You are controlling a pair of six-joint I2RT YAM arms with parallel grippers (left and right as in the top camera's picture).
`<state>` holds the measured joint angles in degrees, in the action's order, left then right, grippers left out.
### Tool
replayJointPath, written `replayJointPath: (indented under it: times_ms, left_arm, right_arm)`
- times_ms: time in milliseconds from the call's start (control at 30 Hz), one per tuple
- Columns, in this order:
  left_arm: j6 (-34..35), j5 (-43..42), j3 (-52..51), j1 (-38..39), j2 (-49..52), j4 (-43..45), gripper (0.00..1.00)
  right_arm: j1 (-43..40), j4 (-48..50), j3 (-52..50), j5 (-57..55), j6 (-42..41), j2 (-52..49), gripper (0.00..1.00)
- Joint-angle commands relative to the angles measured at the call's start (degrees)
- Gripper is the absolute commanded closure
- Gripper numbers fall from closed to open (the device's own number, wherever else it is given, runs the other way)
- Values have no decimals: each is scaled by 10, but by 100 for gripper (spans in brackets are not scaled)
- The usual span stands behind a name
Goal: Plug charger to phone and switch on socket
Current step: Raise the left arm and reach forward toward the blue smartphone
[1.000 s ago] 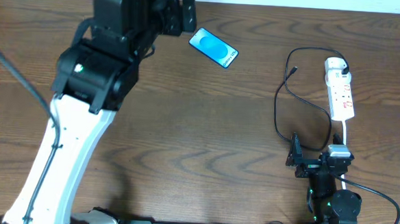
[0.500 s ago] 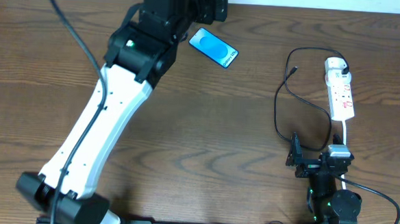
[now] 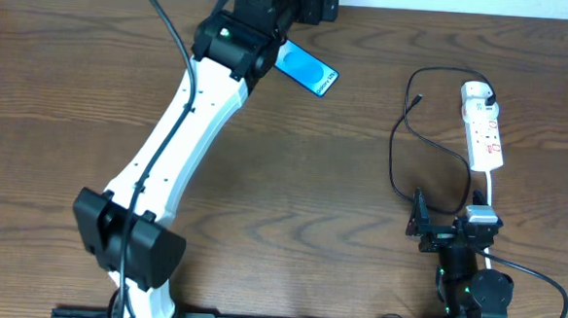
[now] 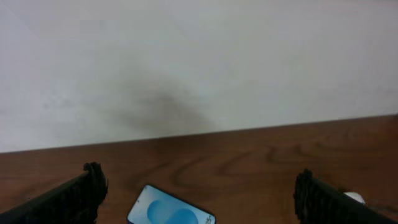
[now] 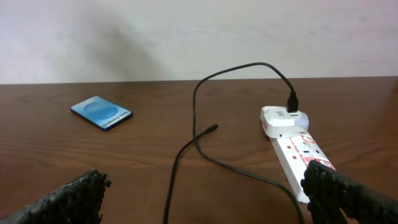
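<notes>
Seen from above, the left arm is swinging in from the near-left side of the table (image 3: 292, 189) and stretching toward the far edge. The left gripper (image 4: 199, 177) is now hanging, fingers spread wide and empty, just past the phone (image 3: 314, 76), which is lying unmoved near the middle of that edge. The charger (image 5: 292, 101) is still sitting plugged into the socket (image 3: 484, 135) by the right edge, with its loose tip well apart from the phone. The right gripper (image 5: 204, 180) is resting open near the front edge. The left arm is probably reaching for the phone.
</notes>
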<state>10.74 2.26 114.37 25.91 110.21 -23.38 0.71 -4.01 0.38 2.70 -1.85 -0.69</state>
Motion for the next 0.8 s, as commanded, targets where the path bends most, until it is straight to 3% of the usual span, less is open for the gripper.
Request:
replayJointPath:
  times_ms: [0,367,533,767]
  left_arm:
    - [9,-45,12,0,16,-15,2]
    - [10,-57,10,0,19,-44,2]
    - [107,49,10,9,19,-44,2]
    - [167,126,12,18,21,-33,2]
  right_arm:
    - [-3,-3,-1,-7,9,3,1]
    - [-3,-3,-1,-7,9,3,1]
    - [-3,-3,-1,-7,9,3,1]
    - [-3,-3,-1,-7,9,3,1]
